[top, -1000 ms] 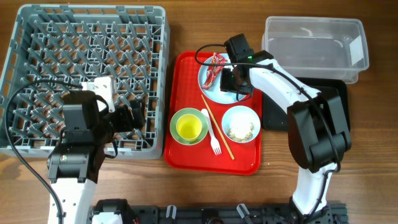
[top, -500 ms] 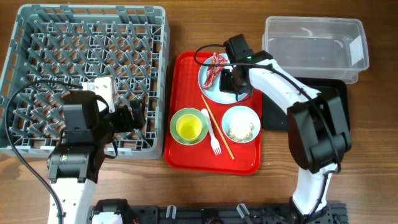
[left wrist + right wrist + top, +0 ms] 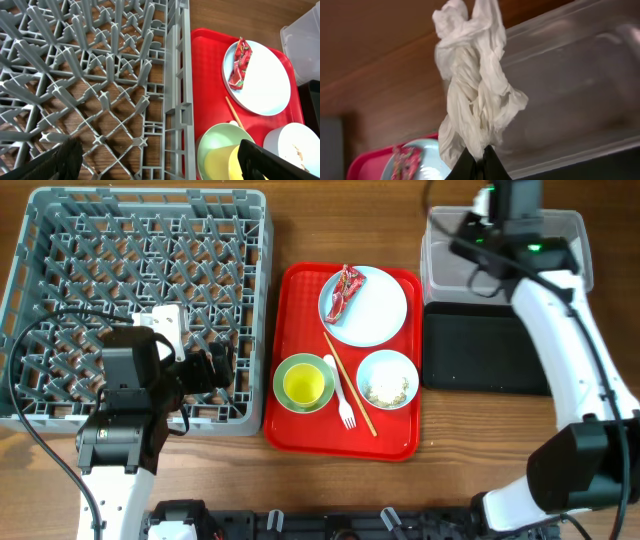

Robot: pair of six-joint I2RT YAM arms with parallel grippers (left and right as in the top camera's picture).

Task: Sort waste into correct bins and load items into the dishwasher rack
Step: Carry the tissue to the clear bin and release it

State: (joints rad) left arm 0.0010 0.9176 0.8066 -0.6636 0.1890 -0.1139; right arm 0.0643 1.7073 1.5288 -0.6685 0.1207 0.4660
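The right gripper [image 3: 477,164], jaws pinched shut on the crumpled white tissue [image 3: 472,85], hovers over the clear tub [image 3: 565,235] at the far right. The tissue's long axis runs straight out from the fingertips. The left gripper [image 3: 160,162], jaws wide, hangs above the dishwasher rack [image 3: 60,240], near its right edge.

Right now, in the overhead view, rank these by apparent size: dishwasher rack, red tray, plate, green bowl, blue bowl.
1. dishwasher rack
2. red tray
3. plate
4. green bowl and blue bowl: they look about the same size, so they are not ranked against each other.
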